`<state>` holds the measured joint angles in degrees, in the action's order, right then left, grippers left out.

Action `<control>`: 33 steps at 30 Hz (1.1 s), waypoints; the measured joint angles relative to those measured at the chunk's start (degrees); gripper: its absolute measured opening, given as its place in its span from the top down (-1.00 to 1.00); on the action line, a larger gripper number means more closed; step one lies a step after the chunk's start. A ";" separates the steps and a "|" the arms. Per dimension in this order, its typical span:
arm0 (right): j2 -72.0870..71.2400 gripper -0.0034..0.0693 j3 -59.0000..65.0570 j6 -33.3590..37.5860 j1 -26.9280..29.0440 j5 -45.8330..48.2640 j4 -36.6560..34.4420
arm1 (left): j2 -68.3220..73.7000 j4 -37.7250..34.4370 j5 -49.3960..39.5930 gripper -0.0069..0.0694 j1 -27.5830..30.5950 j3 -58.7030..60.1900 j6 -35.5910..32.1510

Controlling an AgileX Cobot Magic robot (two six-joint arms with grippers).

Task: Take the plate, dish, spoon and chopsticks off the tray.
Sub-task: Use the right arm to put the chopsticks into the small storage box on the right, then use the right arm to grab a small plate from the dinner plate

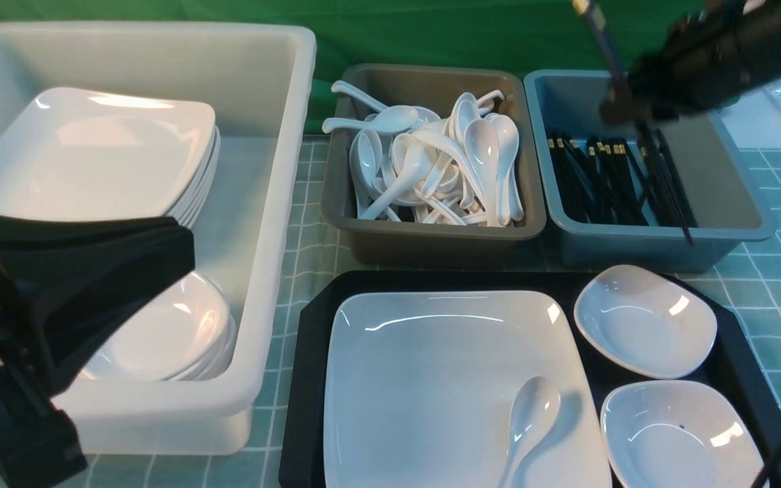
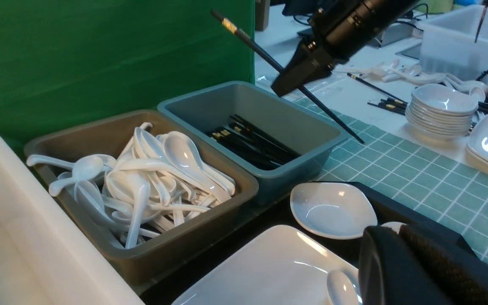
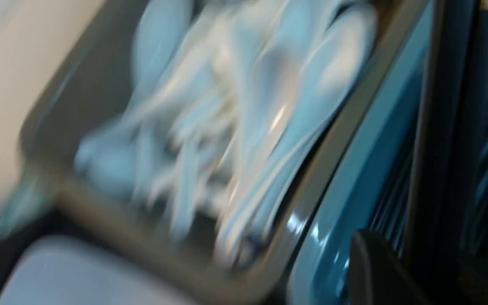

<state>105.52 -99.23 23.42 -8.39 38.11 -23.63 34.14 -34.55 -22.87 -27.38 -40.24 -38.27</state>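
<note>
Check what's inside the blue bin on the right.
Loose black chopsticks lie piled on the blue bin's floor. The right end effector, holding a chopstick pair above it, hides part of the far wall. Anything beneath the pile is covered.

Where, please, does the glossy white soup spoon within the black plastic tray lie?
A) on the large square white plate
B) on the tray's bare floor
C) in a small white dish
A: the glossy white soup spoon rests on the large square white plate.
</note>
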 joint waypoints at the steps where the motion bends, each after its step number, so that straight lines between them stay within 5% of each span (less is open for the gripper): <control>1: 2.65 0.58 -3.10 -2.09 0.82 -0.95 0.00 | 0.00 0.00 0.00 0.77 0.00 0.00 0.01; 10: 20.84 0.54 -19.90 -14.95 4.63 -2.72 3.44 | 0.00 0.00 -1.66 0.77 0.00 0.00 -0.09; 17: 19.75 -0.53 -20.54 -18.44 4.71 9.21 13.93 | 0.00 0.00 -2.73 0.77 0.00 0.00 -0.13; 19: 15.92 -0.46 -20.54 -16.36 4.12 14.66 15.31 | 0.00 0.06 -2.73 0.77 0.00 0.00 -0.13; 24: 4.27 0.16 -15.42 -12.10 -1.81 26.62 23.03 | 0.00 1.32 -3.69 0.77 0.00 0.00 -0.13; 33: -15.96 0.21 18.34 -10.42 -19.07 25.94 31.56 | 0.00 3.15 -5.69 0.77 0.00 0.00 -0.33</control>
<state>89.56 -80.89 13.00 -27.46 64.04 7.94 34.14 -31.40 -28.56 -27.38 -40.24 -38.60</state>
